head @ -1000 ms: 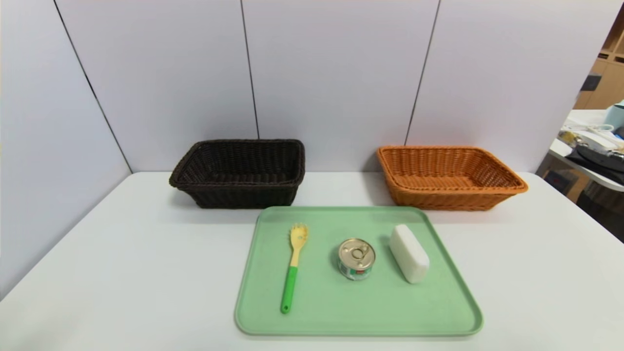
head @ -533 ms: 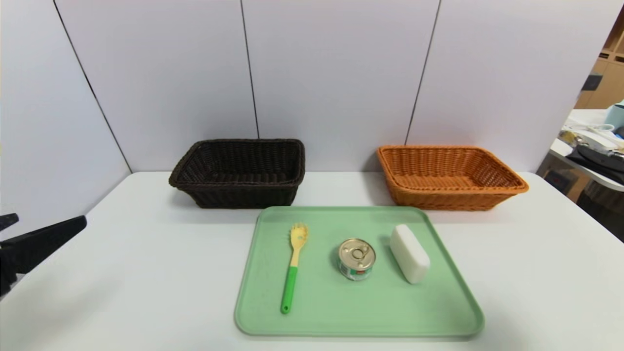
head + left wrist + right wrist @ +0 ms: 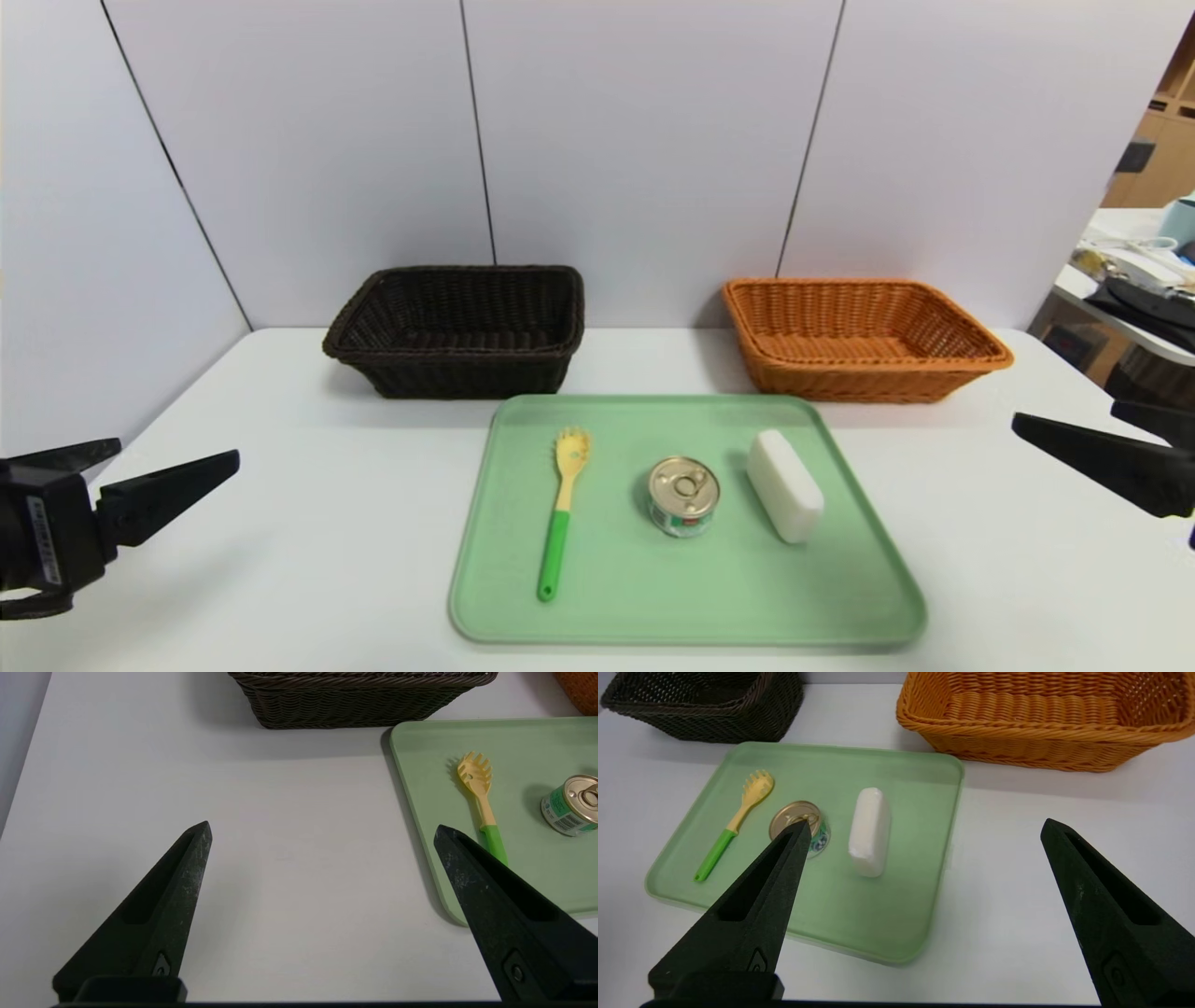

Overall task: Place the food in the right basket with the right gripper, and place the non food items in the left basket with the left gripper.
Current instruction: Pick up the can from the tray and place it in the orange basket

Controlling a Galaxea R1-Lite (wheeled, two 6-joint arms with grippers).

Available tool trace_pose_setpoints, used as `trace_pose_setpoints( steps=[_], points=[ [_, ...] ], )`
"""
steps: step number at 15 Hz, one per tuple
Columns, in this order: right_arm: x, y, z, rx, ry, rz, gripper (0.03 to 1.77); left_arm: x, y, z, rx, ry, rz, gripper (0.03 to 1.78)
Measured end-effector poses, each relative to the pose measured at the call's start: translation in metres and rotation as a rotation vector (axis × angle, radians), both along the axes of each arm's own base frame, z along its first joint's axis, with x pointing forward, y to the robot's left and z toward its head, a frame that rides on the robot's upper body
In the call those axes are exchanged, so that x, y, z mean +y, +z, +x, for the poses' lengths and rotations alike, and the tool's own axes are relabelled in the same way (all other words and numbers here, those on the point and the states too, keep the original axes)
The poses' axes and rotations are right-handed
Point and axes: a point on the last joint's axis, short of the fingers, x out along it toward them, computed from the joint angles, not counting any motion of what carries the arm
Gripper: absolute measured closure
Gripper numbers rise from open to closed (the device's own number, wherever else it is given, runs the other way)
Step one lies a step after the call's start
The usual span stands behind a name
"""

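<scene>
Where the white table (image 3: 308,523) meets the head view's left edge, the left claw (image 3: 173,467) hovers above bare tabletop with its pointed fingers (image 3: 187,868) spread wide and nothing between them, well apart from the tray. Behind it, toward the wall panels, stands the dark brown basket (image 3: 457,327), with nothing seen inside. At centre lies a pale green tray (image 3: 681,611) carrying three things in a row. Leftmost is the pasta fork (image 3: 563,509), yellow toothed head toward the baskets, green handle toward the robot. Beside it, apart, the tin can (image 3: 683,495) stands upright, gold pull-tab lid on top. Next comes the white block (image 3: 784,485), lying lengthwise near the tray's right rim and touching neither neighbour. Behind the tray's right corner sits the orange basket (image 3: 864,336), likewise with nothing seen inside. At the far right edge, the right claw (image 3: 1074,425) hangs over the table beside the tray, its fingers (image 3: 1083,882) also wide apart and gripping nothing.
</scene>
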Motion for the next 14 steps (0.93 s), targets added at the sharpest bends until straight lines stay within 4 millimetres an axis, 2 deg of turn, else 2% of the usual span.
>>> trace_pose_setpoints(
  steps=[14],
  points=[
    [0.037,-0.007,0.028,0.091,0.019,-0.048,0.1,0.0,-0.004,0.0,0.023,-0.004,0.006,0.12]
  ],
)
